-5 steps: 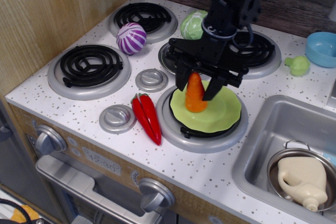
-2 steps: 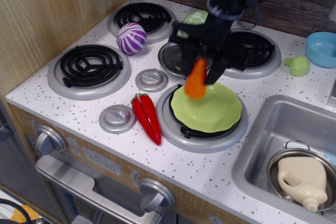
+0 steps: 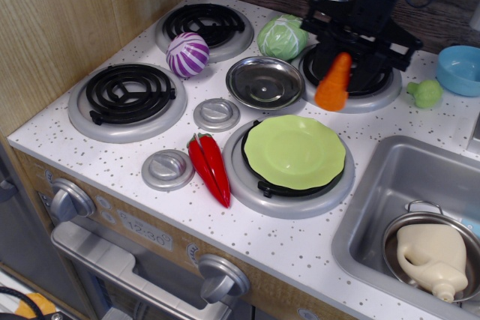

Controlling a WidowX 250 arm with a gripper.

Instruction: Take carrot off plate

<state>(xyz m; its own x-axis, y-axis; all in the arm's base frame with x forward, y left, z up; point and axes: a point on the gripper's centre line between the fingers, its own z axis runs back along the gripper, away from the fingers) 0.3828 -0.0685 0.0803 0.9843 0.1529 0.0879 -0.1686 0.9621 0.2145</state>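
The one green plate (image 3: 294, 152) now lies bare on the front burner of the counter (image 3: 247, 237), its single carrot (image 3: 333, 82) gone from it. Beyond, over the back right burner, the hand (image 3: 352, 58) has carried that stubby orange cone up and away, clamped on its upper end, wide end hanging down.

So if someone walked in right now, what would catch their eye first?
Probably the orange carrot, hanging in the black gripper over the back right burner, clear of the plate. Next, the bare lime-green plate on the front burner, with the red chili peppers to its left.
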